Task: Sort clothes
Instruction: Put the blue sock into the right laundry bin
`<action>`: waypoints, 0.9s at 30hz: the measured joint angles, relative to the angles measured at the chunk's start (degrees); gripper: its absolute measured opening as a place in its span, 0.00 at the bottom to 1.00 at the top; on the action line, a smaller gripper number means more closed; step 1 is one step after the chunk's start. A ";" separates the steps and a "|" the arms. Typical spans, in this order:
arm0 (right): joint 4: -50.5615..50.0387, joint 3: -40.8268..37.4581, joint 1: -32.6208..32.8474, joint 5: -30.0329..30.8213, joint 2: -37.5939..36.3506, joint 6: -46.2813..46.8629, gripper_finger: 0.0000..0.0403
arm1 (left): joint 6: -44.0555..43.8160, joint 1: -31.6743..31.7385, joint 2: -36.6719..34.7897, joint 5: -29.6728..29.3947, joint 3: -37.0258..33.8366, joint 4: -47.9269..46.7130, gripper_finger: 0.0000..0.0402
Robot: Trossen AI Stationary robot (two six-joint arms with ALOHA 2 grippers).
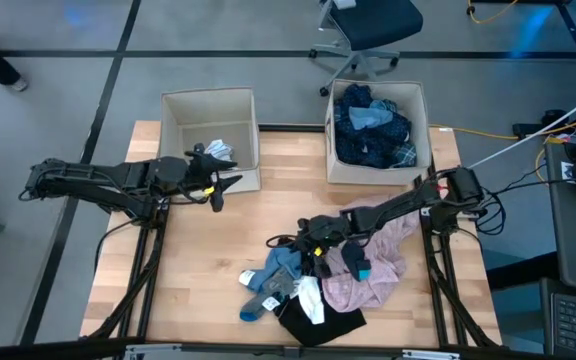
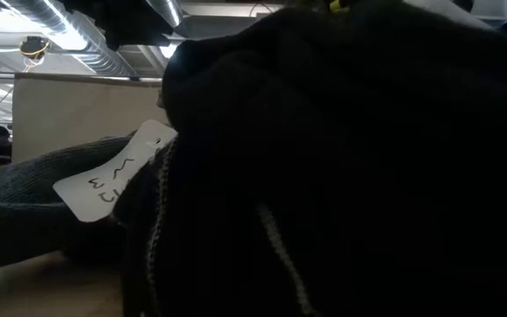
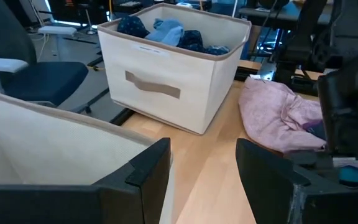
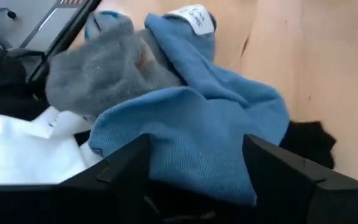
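A pile of clothes lies on the table's near middle: a blue cloth (image 1: 284,263), a grey sock (image 1: 266,287), a white piece (image 1: 311,298), a black piece (image 1: 323,322) and a pale pink garment (image 1: 376,262). My right gripper (image 1: 309,236) is open and low over the pile's far edge. In the right wrist view its fingers (image 4: 124,167) stand on either side of the blue cloth (image 4: 191,118), with the grey sock (image 4: 98,65) beyond. My left gripper (image 1: 218,186) is open and empty at the left box's near right corner, and it also shows in the left wrist view (image 3: 204,174). My right gripper comes at the blue cloth (image 4: 197,149) from above, slanting down, with its open fingers astride a hump of it. I cannot tell whether the fingers touch the cloth. The cloth lies on the table and on the pile.
Two beige fabric boxes stand at the far edge. The left one (image 1: 180,112) holds a small white and grey piece (image 1: 218,150); the right one (image 1: 420,110) holds blue and navy garments (image 1: 371,128). In the low view, a black garment with a white label (image 2: 117,180) fills most of the picture.
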 joint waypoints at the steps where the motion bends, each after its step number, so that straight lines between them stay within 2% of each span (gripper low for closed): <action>1: 0.31 0.24 0.00 -0.08 0.56 0.01 0.60 | 0.00 0.00 0.00 0.00 0.00 0.00 0.44; 5: 0.34 0.22 0.00 -0.08 1.50 -0.30 0.45 | 0.00 0.00 -0.01 -0.01 0.02 -0.17 0.44; 11: -0.05 0.16 -0.02 0.25 0.43 -2.16 0.08 | 0.00 0.00 0.00 -0.02 0.02 -0.39 0.44; 12: -0.26 0.18 -0.02 0.60 -0.10 -2.91 0.04 | 0.00 0.00 0.00 -0.02 0.02 -0.42 0.44; 18: -5.30 0.16 -0.04 5.04 -6.36 -4.55 0.09 | 0.01 0.00 -0.01 -0.02 0.02 -1.01 0.44; 21: -10.29 0.13 -0.04 9.13 -10.97 -6.75 0.05 | 0.01 0.00 -0.01 -0.03 0.02 -1.34 0.44; 24: -15.37 0.13 -0.07 14.27 -16.65 -8.64 0.02 | 0.13 0.00 -0.01 -0.04 0.02 -1.30 0.44; 27: -20.35 0.16 -0.07 22.61 -22.69 -10.73 0.04 | 0.40 0.00 0.00 -0.04 0.02 -1.27 0.44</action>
